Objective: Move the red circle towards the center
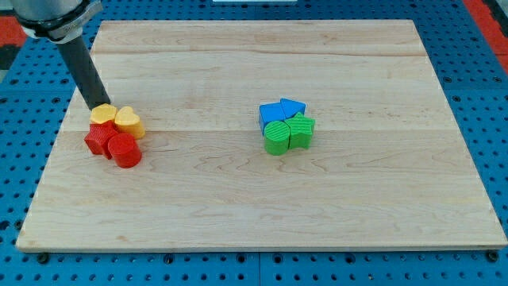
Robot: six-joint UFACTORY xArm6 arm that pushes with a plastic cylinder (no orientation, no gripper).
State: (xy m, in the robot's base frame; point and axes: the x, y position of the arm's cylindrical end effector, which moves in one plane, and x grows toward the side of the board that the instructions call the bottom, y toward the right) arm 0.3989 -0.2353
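Task status: not yet accomplished.
Red circle (125, 150) remains near the counter (238, 214) left edge; tool (101, 106), holding nothing, touches one yellow block (117, 120).

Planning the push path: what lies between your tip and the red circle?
In the camera view, two yellow blocks lie between my tip and the red circle, the heart touching it.

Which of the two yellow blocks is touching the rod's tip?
The yellow block at the view's left: my tip sits at its top edge. The yellow heart, to its right, lies clear of the tip.
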